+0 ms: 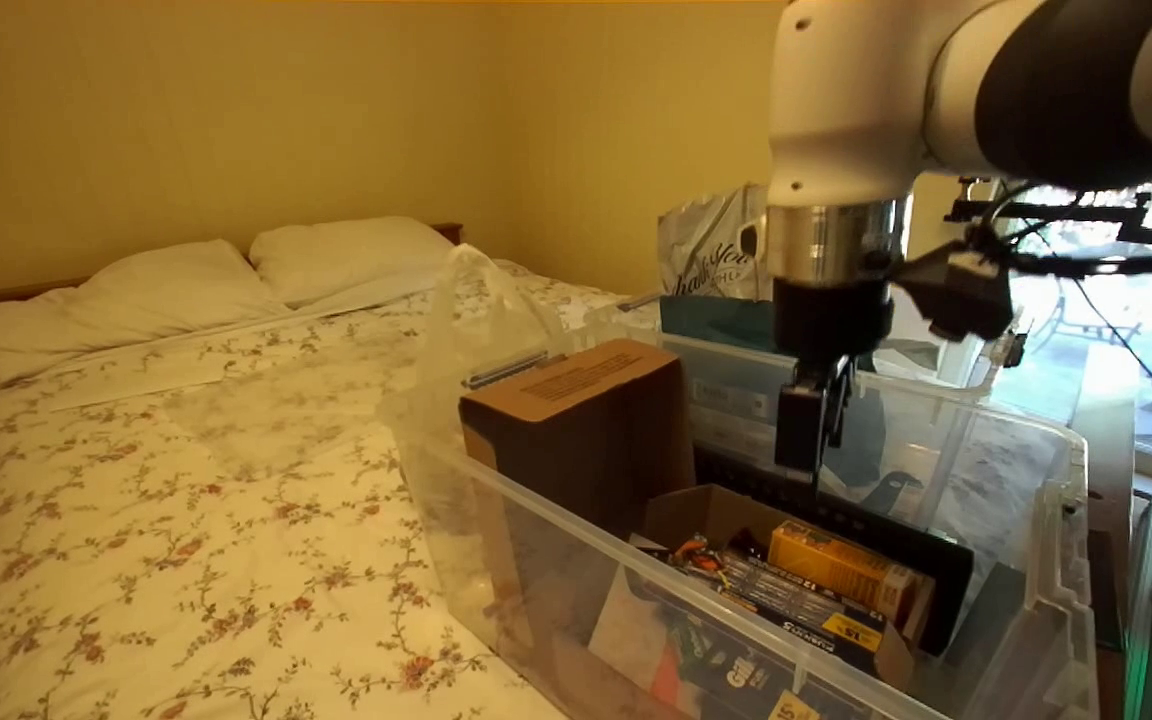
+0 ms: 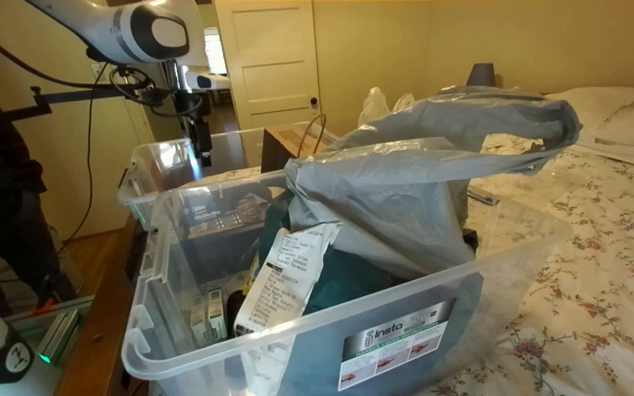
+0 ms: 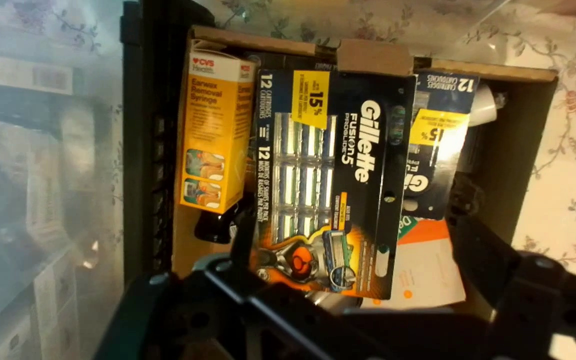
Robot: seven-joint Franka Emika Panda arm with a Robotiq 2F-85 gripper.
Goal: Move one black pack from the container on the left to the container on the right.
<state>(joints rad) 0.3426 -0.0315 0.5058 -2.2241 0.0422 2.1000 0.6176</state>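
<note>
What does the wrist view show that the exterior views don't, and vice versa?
Wrist only: readable "CVS Health" lettering on the yellow box.
Exterior only: pillows, in both exterior views; a paper strip, in an exterior view.
Shared: floral bedspread and tool, everywhere; the yellow box and a black Gillette pack, in wrist view and an exterior view.

Two black Gillette packs (image 3: 335, 180) visible, two clear bins (image 2: 405, 289), one yellow syringe box (image 3: 208, 130), two pillows (image 1: 351, 262)

In the wrist view, beyond the fingers (image 3: 478, 255) and leftward, a yellow earwax syringe box (image 3: 213, 130). In an exterior view, left of the fingers, a brown carton (image 1: 576, 430), floral bedspread (image 1: 236, 540) and white pillows (image 1: 351, 258). In an exterior view, right of the fingers, a gray bag (image 2: 383, 198) and long receipt (image 2: 289, 275).
</note>
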